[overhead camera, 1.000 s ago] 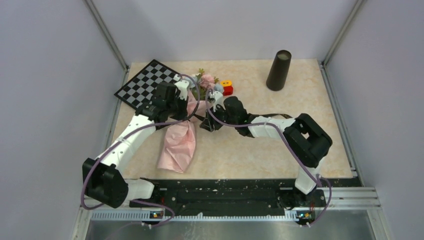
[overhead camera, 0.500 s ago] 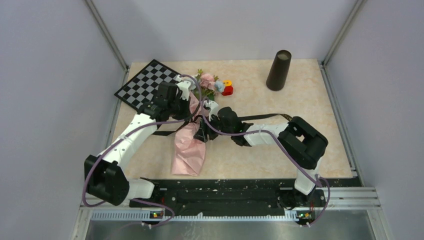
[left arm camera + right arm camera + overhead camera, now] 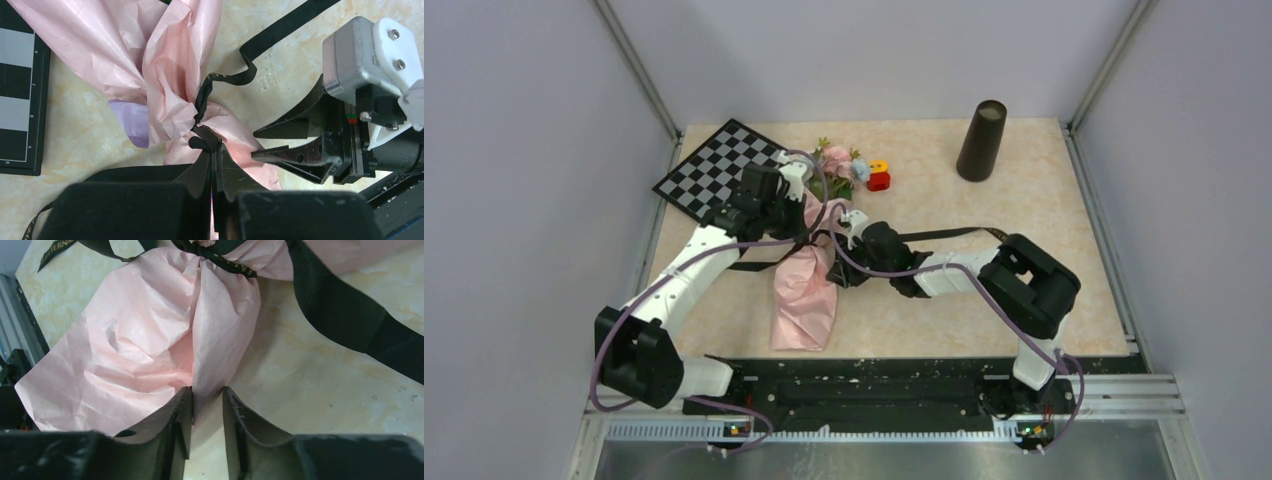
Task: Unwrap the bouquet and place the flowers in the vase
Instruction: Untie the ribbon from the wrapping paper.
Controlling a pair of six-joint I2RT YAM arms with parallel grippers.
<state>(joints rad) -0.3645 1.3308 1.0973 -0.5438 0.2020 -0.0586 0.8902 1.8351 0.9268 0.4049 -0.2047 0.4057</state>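
The bouquet (image 3: 804, 290) lies wrapped at 9 o'clock of the table, its ribbon (image 3: 280, 30) knotted. The flowers (image 3: 839, 165) point to 11 o'clock, and the vase (image 3: 981, 140) waits at 1 o'clock. The left gripper (image 3: 212, 165) pinches the knot, the right gripper (image 3: 206, 395) stands apart around a paper fold; I judge nearly all is left

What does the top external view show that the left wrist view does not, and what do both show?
Only top external: the vase, the flower heads and a red-and-yellow block. Only left wrist: a lilac patch of inner paper. Both: the pink bouquet paper, the checkered board, the black ribbon and the right tool, open.
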